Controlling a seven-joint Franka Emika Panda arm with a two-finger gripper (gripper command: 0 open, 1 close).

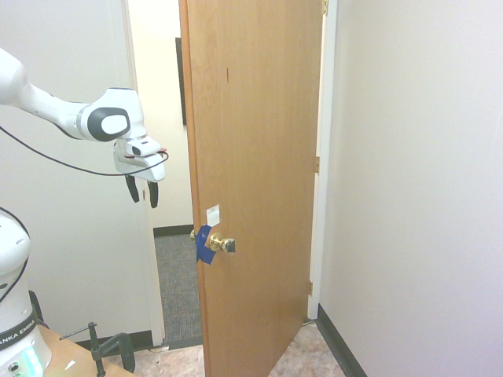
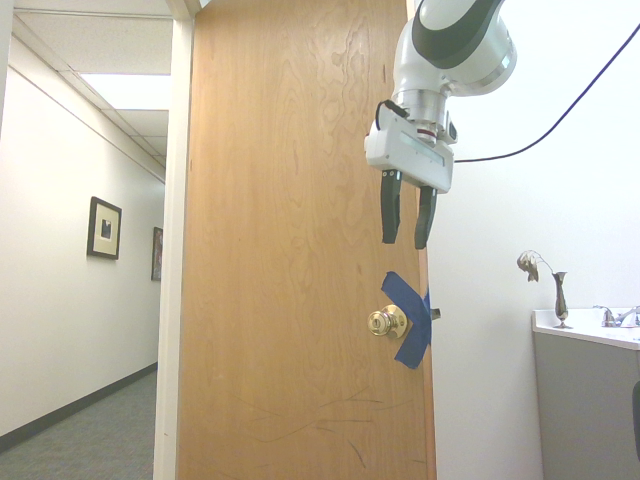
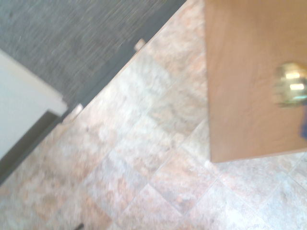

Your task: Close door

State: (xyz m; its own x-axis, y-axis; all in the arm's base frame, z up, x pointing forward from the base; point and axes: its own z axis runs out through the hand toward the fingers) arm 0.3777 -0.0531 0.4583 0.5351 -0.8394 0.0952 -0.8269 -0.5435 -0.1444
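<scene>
Door's top edge out of view

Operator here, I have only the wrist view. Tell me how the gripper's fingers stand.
Observer: The gripper is open, its two fingers apart with nothing between them.
Operator: Now give me its height against the knob.
Observer: It is above the knob, as the second exterior view shows.
Operator: Report anything stuck on the door besides tape.
Observer: The door bears a small white sticker, just above the blue tape in the first exterior view.
</scene>
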